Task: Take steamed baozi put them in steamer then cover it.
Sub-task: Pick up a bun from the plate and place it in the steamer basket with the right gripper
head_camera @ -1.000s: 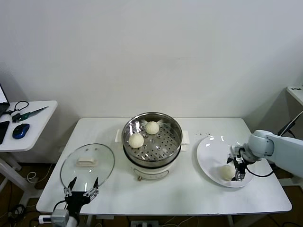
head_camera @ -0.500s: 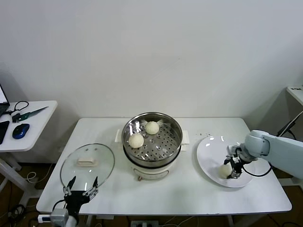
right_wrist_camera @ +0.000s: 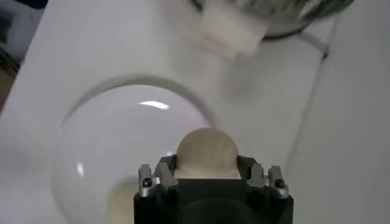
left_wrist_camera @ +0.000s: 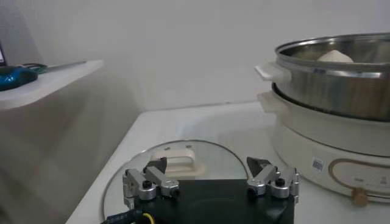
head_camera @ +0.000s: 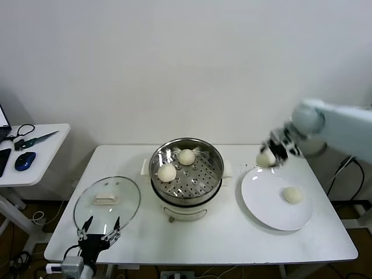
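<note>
My right gripper (head_camera: 270,154) (right_wrist_camera: 207,159) is shut on a cream-white baozi (head_camera: 265,158) (right_wrist_camera: 206,150), held in the air above the far edge of the white plate (head_camera: 264,197). One more baozi (head_camera: 292,195) lies on that plate. Two baozi (head_camera: 186,156) (head_camera: 167,172) sit on the perforated tray of the steel steamer (head_camera: 212,185) at the table's middle. The glass cover (head_camera: 107,200) (left_wrist_camera: 177,161) with its cream handle lies flat at the left. My left gripper (head_camera: 100,231) (left_wrist_camera: 210,173) stands open just in front of the cover.
The steamer's white base (left_wrist_camera: 317,143) rises close beside my left gripper. A white side table (head_camera: 35,151) at the far left carries scissors and a blue mouse. The wall stands right behind the table.
My right gripper has closed on a baozi on the plate and lifted it up and back, toward the steamer. A second baozi on the plate has come into sight. The left arm has not moved.
</note>
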Action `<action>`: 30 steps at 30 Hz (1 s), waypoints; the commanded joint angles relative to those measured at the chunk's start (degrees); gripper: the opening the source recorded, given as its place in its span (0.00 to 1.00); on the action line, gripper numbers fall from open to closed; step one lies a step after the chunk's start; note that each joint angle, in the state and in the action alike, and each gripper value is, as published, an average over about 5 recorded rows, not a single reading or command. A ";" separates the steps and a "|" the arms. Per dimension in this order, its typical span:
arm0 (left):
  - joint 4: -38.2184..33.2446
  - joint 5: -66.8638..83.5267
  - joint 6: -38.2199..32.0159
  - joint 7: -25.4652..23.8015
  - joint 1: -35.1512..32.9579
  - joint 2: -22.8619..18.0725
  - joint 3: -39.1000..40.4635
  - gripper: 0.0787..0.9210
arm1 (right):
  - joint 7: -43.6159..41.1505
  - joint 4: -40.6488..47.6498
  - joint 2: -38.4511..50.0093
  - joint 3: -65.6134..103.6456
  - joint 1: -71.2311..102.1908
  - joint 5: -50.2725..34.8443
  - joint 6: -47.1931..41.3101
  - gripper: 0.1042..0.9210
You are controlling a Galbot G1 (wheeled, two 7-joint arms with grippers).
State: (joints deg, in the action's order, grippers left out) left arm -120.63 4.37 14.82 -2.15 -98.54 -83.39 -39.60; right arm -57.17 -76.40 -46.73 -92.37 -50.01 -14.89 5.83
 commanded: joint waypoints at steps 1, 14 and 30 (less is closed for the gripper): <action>0.01 0.00 0.00 -0.01 -0.03 0.04 -0.01 0.88 | -1.98 -13.28 -11.90 -2.70 -17.99 3.51 15.12 0.68; -0.70 -0.13 0.16 -0.03 -0.39 0.04 -0.32 0.88 | 8.05 -21.10 -16.39 3.28 3.32 24.53 12.76 0.68; -1.02 -0.19 0.27 -0.02 -0.72 -0.48 -0.80 0.88 | 9.74 -13.07 -21.78 4.19 12.87 28.49 13.17 0.69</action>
State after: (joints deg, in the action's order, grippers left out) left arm -121.74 4.19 15.08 -2.16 -99.42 -83.84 -40.59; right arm -48.69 -91.04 -65.91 -88.57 -41.58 10.09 18.19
